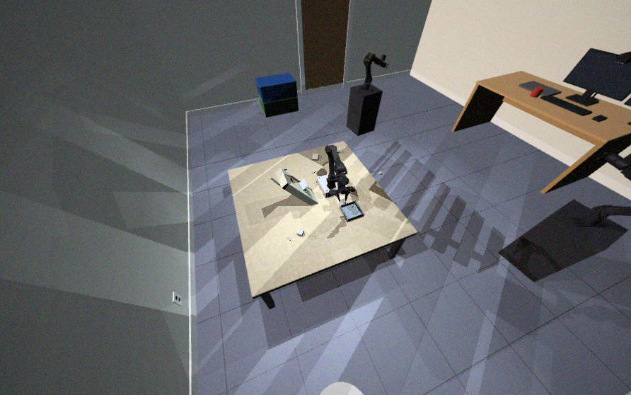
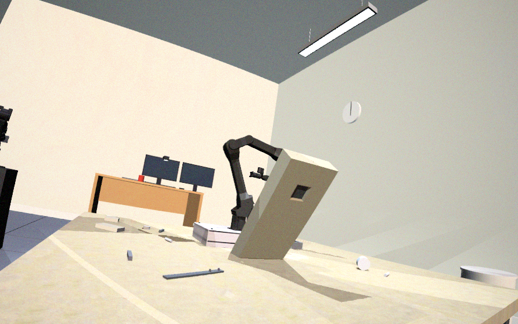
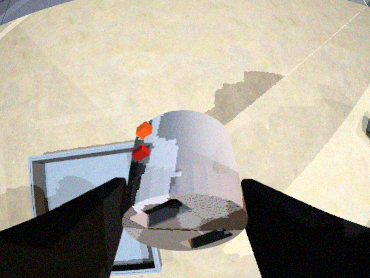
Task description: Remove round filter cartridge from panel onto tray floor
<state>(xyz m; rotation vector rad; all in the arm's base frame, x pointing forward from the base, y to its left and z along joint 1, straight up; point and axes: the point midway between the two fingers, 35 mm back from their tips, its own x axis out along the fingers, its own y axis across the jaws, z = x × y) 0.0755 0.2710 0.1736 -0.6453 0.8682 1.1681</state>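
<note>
The pale round cartridge (image 3: 205, 145) is out of the panel, with two dark slots on its near face and an orange and a red mark on its side. My gripper (image 3: 184, 190) (image 1: 342, 197) is shut on it, one black finger on each side. The square blue-grey tray (image 3: 39, 187) (image 1: 355, 217) lies below; in the wrist view it is below and left of the cartridge, partly hidden by it and the left finger. The exact height above the tray is unclear. The tilted service panel (image 1: 307, 195) (image 2: 282, 218) stands aside and hides the gripper in the exterior view.
The arm stands on a pinkish-white box (image 1: 323, 186) (image 2: 217, 236). A small white cylinder (image 1: 300, 232) (image 2: 362, 263) and a short rod (image 1: 288, 238) (image 2: 387, 274) lie on the table. A dark flat bar (image 2: 193, 274) lies behind the panel.
</note>
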